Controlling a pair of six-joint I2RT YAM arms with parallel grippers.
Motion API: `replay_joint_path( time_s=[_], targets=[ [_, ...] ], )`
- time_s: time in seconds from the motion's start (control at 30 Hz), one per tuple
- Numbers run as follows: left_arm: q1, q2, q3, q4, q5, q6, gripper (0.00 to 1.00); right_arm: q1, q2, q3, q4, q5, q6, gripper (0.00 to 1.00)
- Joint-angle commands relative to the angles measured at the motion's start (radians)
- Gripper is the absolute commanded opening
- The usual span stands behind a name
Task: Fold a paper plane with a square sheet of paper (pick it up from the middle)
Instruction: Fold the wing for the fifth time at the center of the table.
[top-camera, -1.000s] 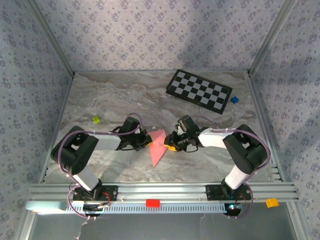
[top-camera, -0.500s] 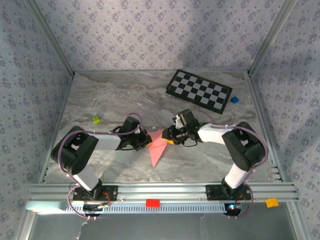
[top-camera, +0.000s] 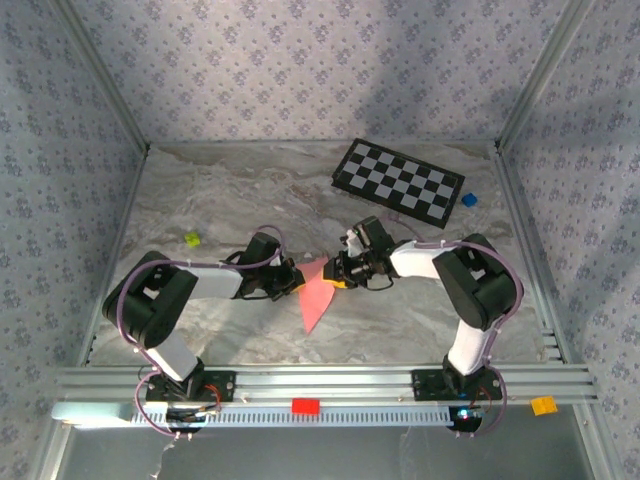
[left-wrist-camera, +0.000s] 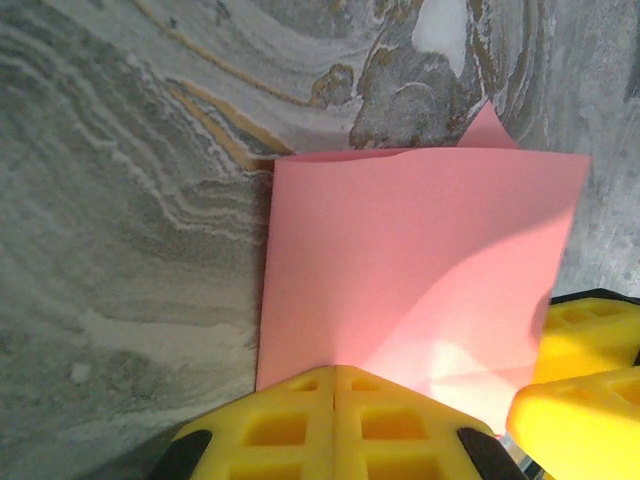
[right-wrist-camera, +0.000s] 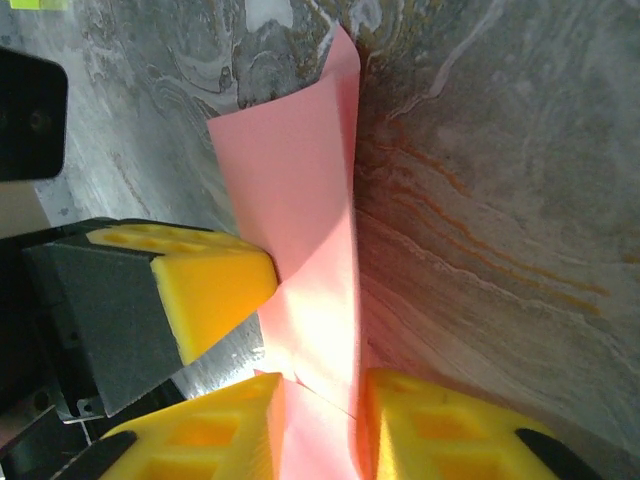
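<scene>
Paper (top-camera: 314, 298) lies mid-table (top-camera: 220, 200), closer to the near edge than the far one, between the two grippers. From the top it reads as a slim triangle with its long axis running far to near. The tip points at the near edge, tilted a bit left, and the wide end is far. Left gripper (top-camera: 296, 284) comes in from the left at the wide end and right gripper (top-camera: 334, 277) from the right, tips close together. Both cover the paper's sides there, and the creases are too small to make out. In the left wrist view the left gripper (left-wrist-camera: 333, 388) has its fingers pressed together, clamping the paper (left-wrist-camera: 420, 270) at its near edge, which hides that edge. A small corner pokes up behind the paper's far edge, and a right finger (left-wrist-camera: 585, 350) sits at the lower right, touching the paper. In the right wrist view the paper (right-wrist-camera: 300, 200) stands up as a folded flap, with the frame cutting off its bottom. Right gripper (right-wrist-camera: 320, 405) has its fingers narrow, one on each side of the flap. The flap fills the gap, but I cannot tell if it is actually pinched. A left finger (right-wrist-camera: 210, 285) touches the flap from the left. Checkerboard (top-camera: 400, 182) sits near the far right corner, well apart.
</scene>
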Motion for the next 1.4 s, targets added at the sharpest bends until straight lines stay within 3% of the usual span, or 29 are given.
replay_joint_path(
  time_s=[0.0,0.23,0.4,0.77,1.07,1.23,1.37],
  targets=[
    [0.008,0.014,0.009,-0.055,-0.011,0.028,0.01,-0.013,0.023,0.031,-0.042,-0.046,-0.049,0.27],
    [0.009,0.005,0.034,-0.097,-0.008,0.053,0.02,-0.043,0.025,0.058,-0.11,-0.057,-0.117,0.27],
    [0.011,0.007,0.041,-0.101,-0.004,0.067,0.02,-0.047,0.064,0.062,-0.04,-0.145,-0.091,0.27],
    [0.018,0.007,0.036,-0.085,0.008,0.061,0.02,-0.046,0.097,0.099,-0.072,-0.16,-0.131,0.27],
    [0.023,-0.007,0.029,-0.074,0.013,0.062,0.04,-0.049,0.102,0.105,-0.095,-0.167,-0.147,0.12],
    [0.024,-0.037,0.029,-0.051,0.013,0.074,0.13,-0.048,0.08,0.084,-0.079,-0.143,-0.11,0.01],
    [0.012,-0.147,0.033,-0.111,-0.047,0.115,0.32,-0.053,0.006,0.013,0.0,-0.069,0.022,0.0]
  ],
)
